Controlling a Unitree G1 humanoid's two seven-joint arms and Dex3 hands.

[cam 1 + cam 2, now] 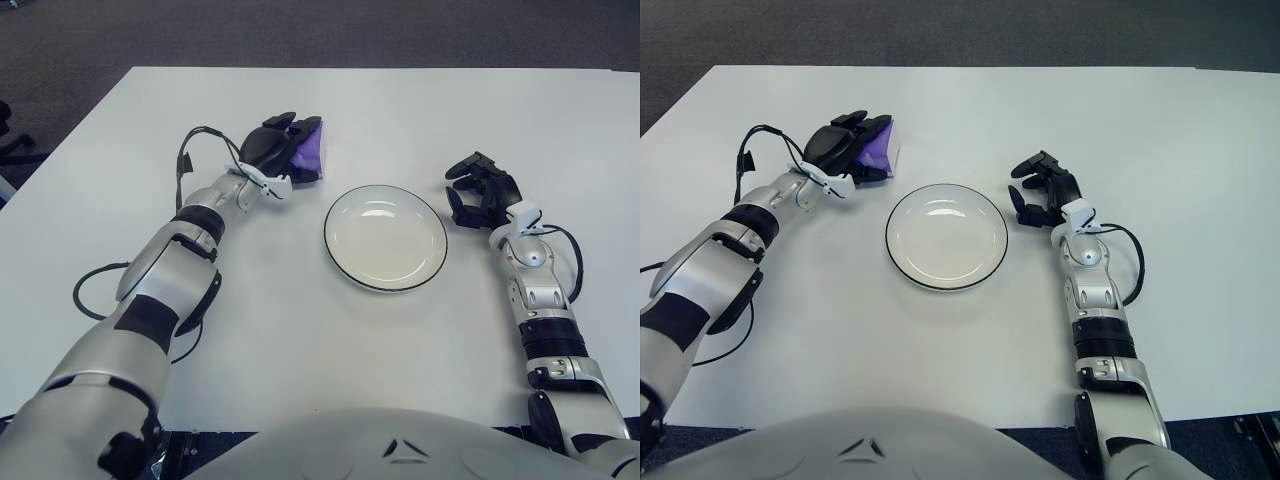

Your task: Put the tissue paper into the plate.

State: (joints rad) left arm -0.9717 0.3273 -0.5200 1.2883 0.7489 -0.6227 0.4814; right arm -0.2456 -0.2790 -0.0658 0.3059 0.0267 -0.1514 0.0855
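A purple tissue pack [310,150] lies on the white table, up and to the left of the plate. My left hand [277,143] covers it from the left, its black fingers curled over the pack; most of the pack is hidden under the hand. It also shows in the right eye view [878,151]. A white plate with a dark rim [385,238] sits empty at the table's middle. My right hand [478,192] is to the right of the plate, fingers loosely spread, holding nothing.
The white table [300,340] ends at a dark floor at the back. Black cables [185,160] run along my left forearm and loop near the table's left edge [85,295].
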